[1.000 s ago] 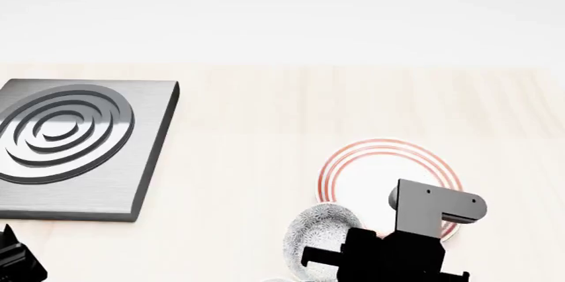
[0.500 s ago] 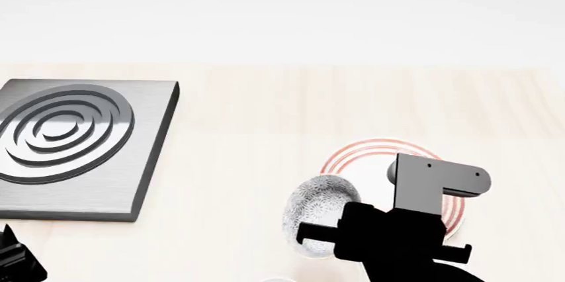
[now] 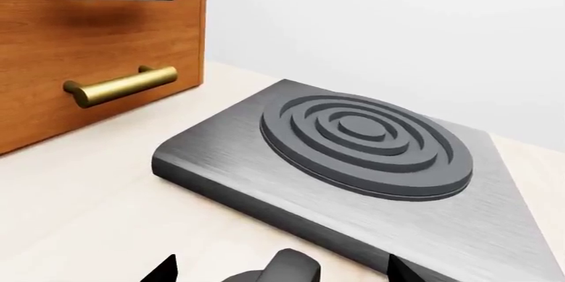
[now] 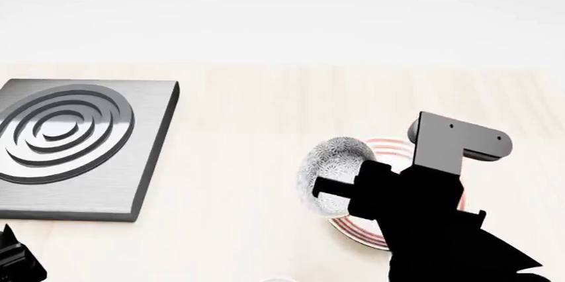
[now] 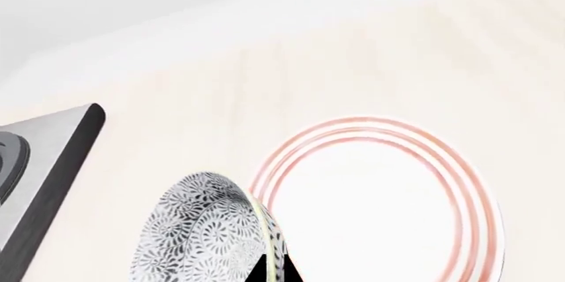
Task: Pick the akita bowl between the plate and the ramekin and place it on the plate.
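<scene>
My right gripper [image 4: 340, 188] is shut on the rim of the akita bowl [image 4: 334, 163], a grey-and-white speckled bowl held tilted on its side. The bowl hangs over the left edge of the plate [image 4: 387, 145], white with thin red rings and mostly hidden by my arm. In the right wrist view the two fingertips of the right gripper [image 5: 270, 273] pinch the akita bowl's [image 5: 201, 229] rim, and the plate [image 5: 380, 202] lies just beyond it. The left gripper [image 4: 12, 266] rests low at the near left. Its fingertips stand wide apart in the left wrist view [image 3: 282, 275], empty. The ramekin's rim just shows at the bottom edge of the head view, near the middle.
A grey hob plate [image 4: 71, 143] with raised concentric rings lies at the left of the pale wooden counter [image 4: 264, 110], close in front of my left gripper [image 3: 362, 143]. A wooden cabinet [image 3: 97, 44] with brass drawer handles stands beside it. A white wall backs the counter.
My right arm has lifted the bowl and carried it away from me and slightly right, from beside the plate's near-left edge to over its left edge. The left arm has stayed still.
</scene>
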`<state>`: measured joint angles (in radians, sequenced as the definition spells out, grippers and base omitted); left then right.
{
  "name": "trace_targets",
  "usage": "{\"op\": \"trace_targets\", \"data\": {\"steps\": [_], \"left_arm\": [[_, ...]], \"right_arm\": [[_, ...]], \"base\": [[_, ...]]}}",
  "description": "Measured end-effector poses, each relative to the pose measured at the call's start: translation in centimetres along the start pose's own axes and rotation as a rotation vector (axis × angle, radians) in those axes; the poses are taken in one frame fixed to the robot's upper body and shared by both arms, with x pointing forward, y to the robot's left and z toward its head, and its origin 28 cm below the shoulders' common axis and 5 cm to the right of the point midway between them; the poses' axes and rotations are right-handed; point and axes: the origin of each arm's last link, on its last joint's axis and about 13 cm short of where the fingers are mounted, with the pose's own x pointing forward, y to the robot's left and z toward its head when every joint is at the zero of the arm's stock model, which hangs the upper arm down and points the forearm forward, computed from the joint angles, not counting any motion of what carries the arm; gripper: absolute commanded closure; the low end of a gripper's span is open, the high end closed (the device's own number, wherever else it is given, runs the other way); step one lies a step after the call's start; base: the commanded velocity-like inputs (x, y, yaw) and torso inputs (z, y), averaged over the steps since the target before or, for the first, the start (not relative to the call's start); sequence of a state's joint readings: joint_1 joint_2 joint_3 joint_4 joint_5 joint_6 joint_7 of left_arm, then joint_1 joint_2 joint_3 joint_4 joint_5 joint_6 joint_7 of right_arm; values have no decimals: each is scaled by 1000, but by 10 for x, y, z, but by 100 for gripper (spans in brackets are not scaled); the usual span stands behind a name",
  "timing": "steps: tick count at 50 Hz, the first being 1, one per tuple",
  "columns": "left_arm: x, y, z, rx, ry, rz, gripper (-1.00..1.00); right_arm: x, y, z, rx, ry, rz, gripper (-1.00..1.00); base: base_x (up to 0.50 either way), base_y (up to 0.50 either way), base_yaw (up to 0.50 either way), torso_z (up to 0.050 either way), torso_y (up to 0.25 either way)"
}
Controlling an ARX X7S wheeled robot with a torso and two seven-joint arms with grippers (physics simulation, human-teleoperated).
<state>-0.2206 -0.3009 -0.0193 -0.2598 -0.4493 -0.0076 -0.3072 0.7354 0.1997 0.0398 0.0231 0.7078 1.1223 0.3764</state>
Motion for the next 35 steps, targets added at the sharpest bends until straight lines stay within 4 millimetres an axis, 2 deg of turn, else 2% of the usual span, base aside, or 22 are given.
{"op": "trace_targets", "data": {"steps": [35], "left_arm": [[0, 0, 0, -1, -1, 1, -100]], "right_arm": [[31, -2, 34, 68, 3, -36, 100]], "base": [[0, 0, 0, 0, 1]]}}
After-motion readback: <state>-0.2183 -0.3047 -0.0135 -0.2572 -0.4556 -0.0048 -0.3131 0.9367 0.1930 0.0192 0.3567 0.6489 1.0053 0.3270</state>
